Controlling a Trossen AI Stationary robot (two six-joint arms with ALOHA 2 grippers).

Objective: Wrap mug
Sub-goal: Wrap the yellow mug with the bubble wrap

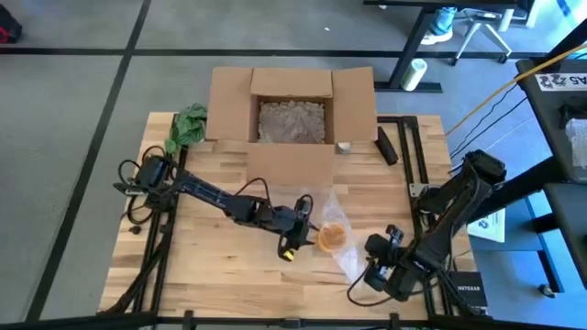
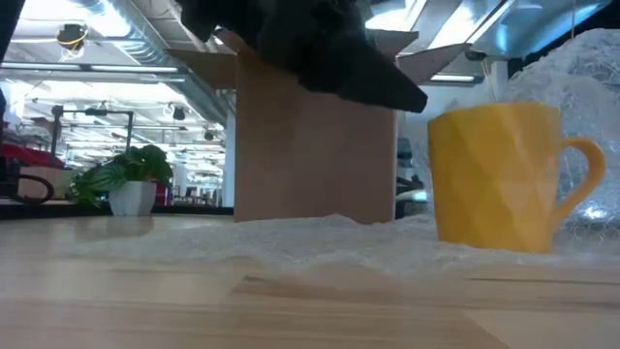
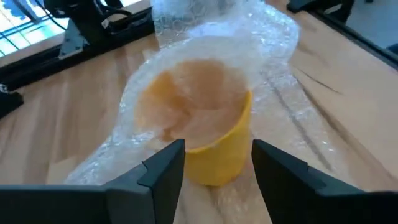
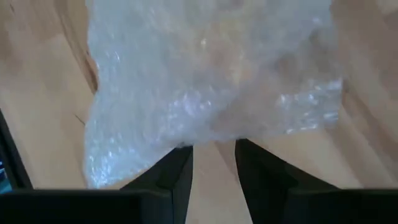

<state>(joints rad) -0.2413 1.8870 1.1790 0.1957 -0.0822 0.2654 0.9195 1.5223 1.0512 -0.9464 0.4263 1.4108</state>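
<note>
A yellow mug [image 3: 217, 155] stands upright on a sheet of clear bubble wrap [image 1: 341, 211] near the table's middle front. Part of the wrap [image 3: 205, 68] is folded over the mug's open top. My left gripper [image 3: 219, 148] is open, coming from the table's left, slanting down. Its fingers stand on either side of the mug's near wall, a little above it in the low view. My right gripper [image 4: 214, 149] sits low at the wrap's near right end [image 1: 356, 270], with a narrow gap between its fingers. My right gripper has its fingertips [image 4: 183, 155] right at the wrap's near edge [image 4: 211, 138], which lies on the wood. I cannot tell whether they touch it; nothing shows between the fingers.
An open cardboard box [image 1: 292, 119] with paper filling stands at the far middle. A small green plant [image 1: 188, 124] is at its left and a dark bar [image 1: 387, 147] at its right. Bare wood lies left of the mug and along the front.
</note>
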